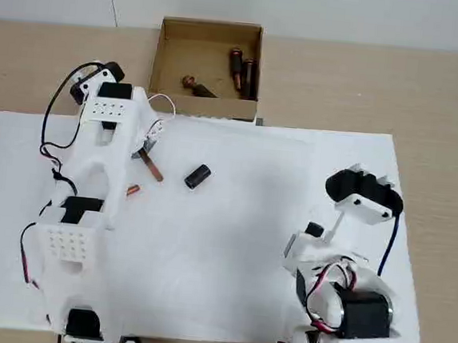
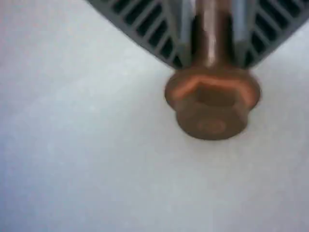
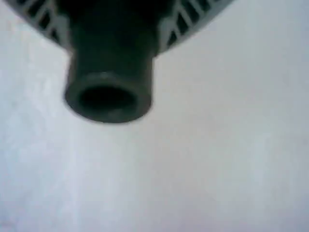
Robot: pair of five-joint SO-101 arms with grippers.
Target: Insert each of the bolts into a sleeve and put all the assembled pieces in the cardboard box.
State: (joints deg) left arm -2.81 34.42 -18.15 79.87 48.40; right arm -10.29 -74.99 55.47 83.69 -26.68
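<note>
The left gripper [image 2: 210,50], clenched on a copper bolt [image 2: 212,104] head-outward, and the right gripper [image 3: 113,38], grasping a black sleeve [image 3: 108,92] bore-exposed, hover well apart, seemingly poised for mating before the cardboard box [image 1: 165,54].

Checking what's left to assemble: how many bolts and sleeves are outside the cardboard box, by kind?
Bolts: 2 (held bolt in the left hand, loose bolt on the white sheet)
Sleeves: 2 (held sleeve in the right hand, loose sleeve on the sheet)
Total: 4
</note>
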